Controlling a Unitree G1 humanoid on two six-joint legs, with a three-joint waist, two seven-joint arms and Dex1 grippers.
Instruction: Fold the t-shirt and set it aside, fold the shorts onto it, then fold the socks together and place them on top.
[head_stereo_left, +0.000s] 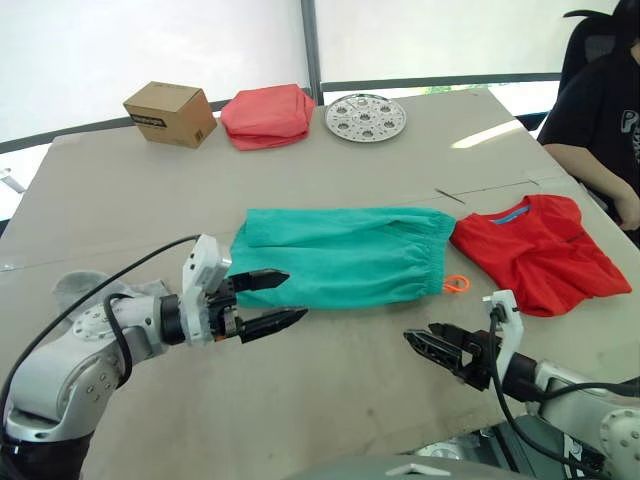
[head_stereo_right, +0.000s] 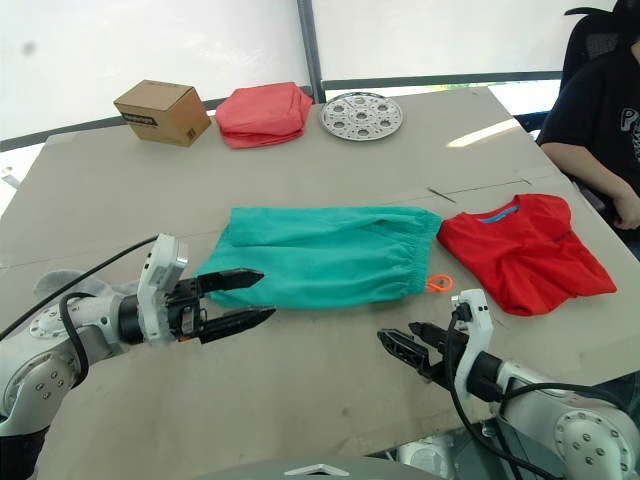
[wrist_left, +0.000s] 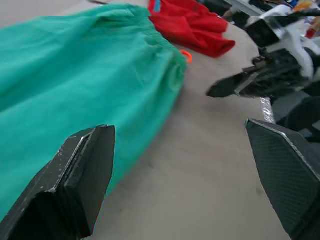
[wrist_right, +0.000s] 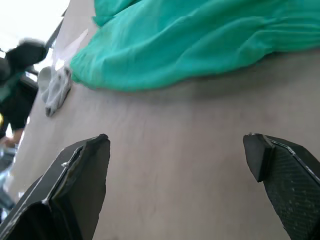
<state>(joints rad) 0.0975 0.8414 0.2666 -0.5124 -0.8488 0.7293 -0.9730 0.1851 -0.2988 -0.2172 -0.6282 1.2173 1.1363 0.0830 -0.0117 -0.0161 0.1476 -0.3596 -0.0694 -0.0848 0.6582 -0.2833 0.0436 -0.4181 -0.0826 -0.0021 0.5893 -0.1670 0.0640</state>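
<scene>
Shorts (head_stereo_left: 340, 255) lie spread flat across the middle of the counter (head_stereo_left: 300, 400), their long axis running along its width, the gathered waist with the orange drawstring end (head_stereo_left: 456, 283) toward the right edge and the leg hems toward the left; laid out like this they look ready for a fold, probably hem to waist. The t-shirt (head_stereo_left: 535, 250) sits near the right edge, already bunched into a rough fold, collar toward the far edge and just beside the waistband, so it seems set aside as the base of the pile. The socks (wrist_right: 56, 88) lie in a small grey heap near the left edge, beyond the leg hems, waiting their turn. The left gripper (head_stereo_left: 262, 302) hovers at the hem corner with its fingers spread apart and nothing between them, well placed to pinch that edge. The right gripper (head_stereo_left: 432, 344) hangs above bare counter near the front edge, below the waistband, fingers likewise apart and empty.
</scene>
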